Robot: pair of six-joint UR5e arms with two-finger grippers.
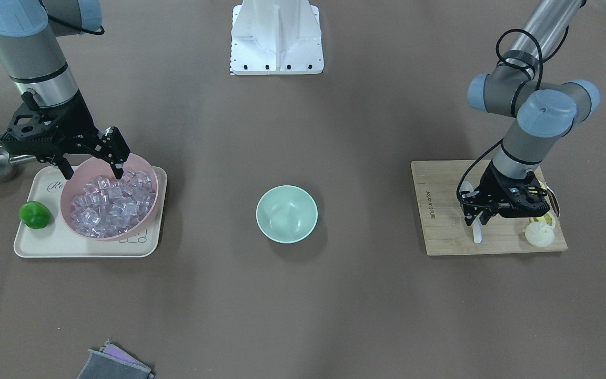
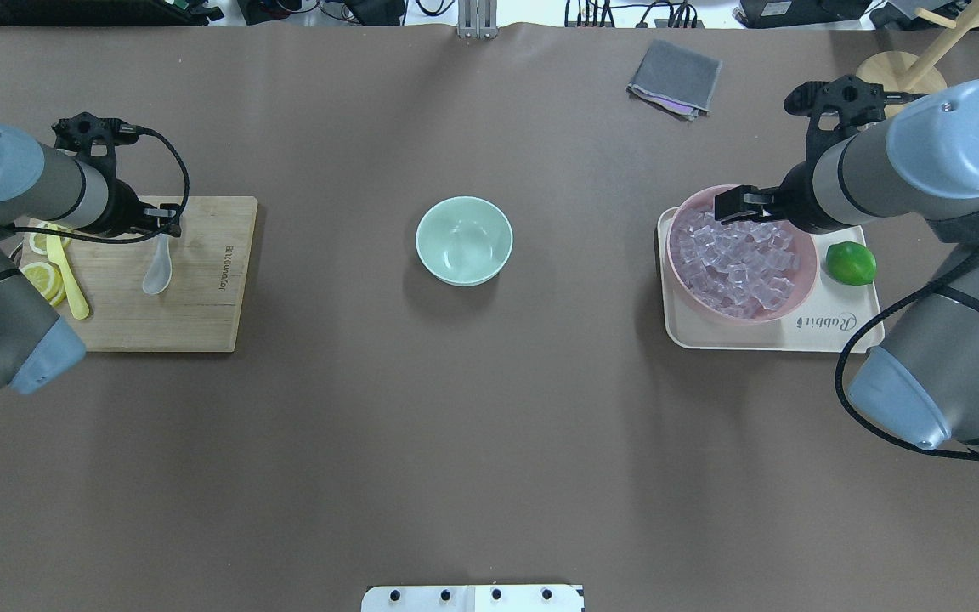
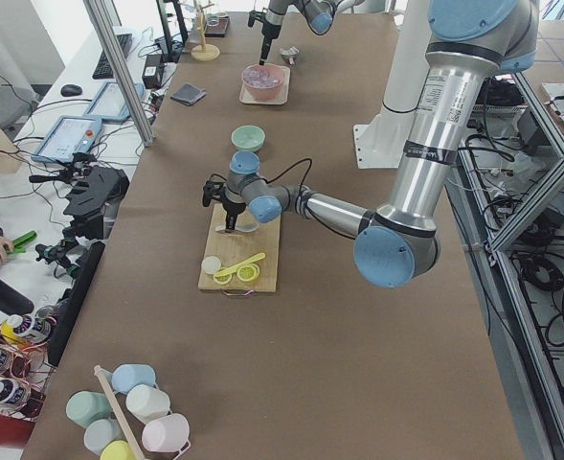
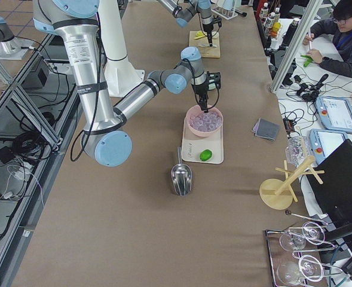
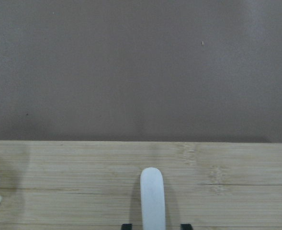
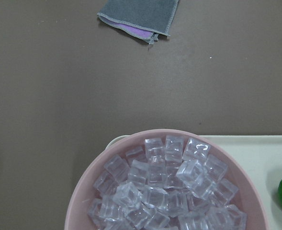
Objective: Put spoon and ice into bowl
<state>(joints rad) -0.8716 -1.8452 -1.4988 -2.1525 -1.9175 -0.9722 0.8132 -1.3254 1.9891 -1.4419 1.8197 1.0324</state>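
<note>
The bowl [image 2: 464, 240] sits mid-counter [image 2: 455, 425]. To the robot's left a board [image 2: 200, 314] carries the spoon [image 2: 158, 272]; to its right a tray [image 2: 710, 336] carries a larger bowl [image 2: 744, 315] of ice [image 2: 732, 263] and a lime [image 2: 850, 263].

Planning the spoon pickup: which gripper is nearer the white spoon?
Left. The left gripper is at the handle of the spoon on the cutting board; the right gripper is far off, over the pink bowl of ice.

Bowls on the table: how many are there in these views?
2. The empty mint-green bowl stands at the table's middle; the pink bowl, full of ice cubes, sits on the cream tray. None seems hidden.
</note>
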